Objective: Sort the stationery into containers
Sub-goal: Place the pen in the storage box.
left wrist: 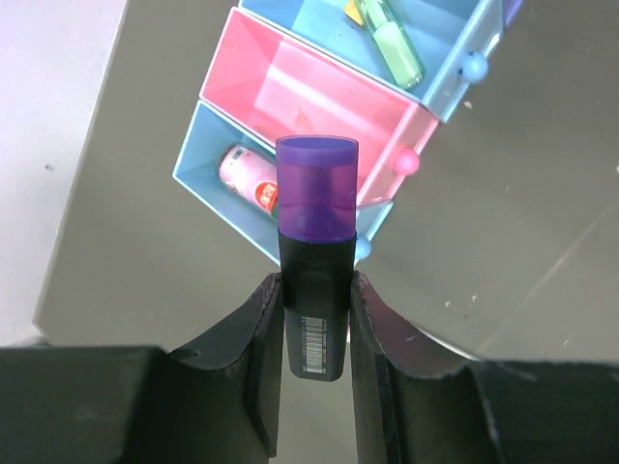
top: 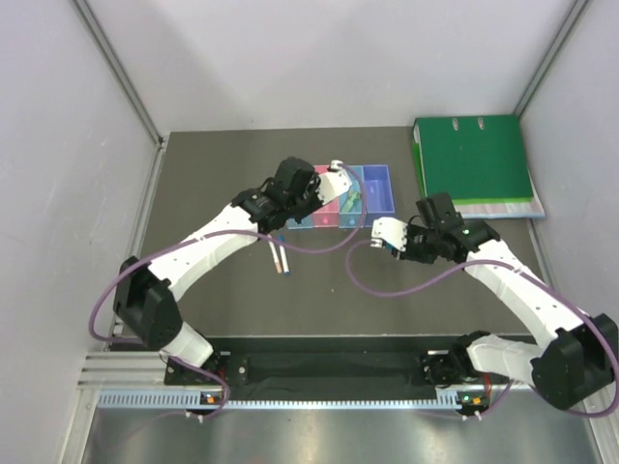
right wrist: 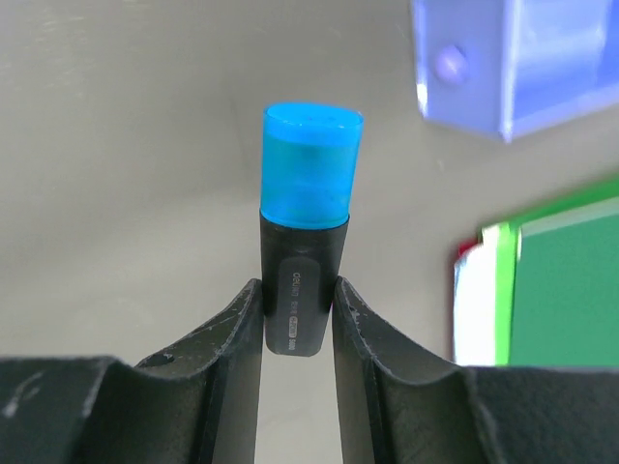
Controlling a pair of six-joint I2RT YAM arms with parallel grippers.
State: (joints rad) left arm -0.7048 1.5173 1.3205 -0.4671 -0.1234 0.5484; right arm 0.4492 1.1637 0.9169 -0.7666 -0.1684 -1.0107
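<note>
Purple-capped marker (left wrist: pixel 314 256) and blue-capped marker (right wrist: pixel 305 232) have black barrels.

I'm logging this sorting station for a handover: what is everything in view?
table: 1, dark grey, under everything
light blue bin: 1, light blue, left end of the row
pink bin: 1, pink, second in row
blue bin: 1, blue, third in row
violet-blue bin: 1, violet-blue, right end of row
thick pink item: 1, pink, in the light blue bin
green marker: 1, mint green, in the blue bin
white pens: 2, white, on the table, on the bins' near side
purple-capped marker: 1, black body, held over the bins
blue-capped marker: 1, black body, held near the violet-blue bin
ring binder: 1, green, table's far right corner
left gripper: 1, black, shut on purple-capped marker
right gripper: 1, black, shut on blue-capped marker
</note>
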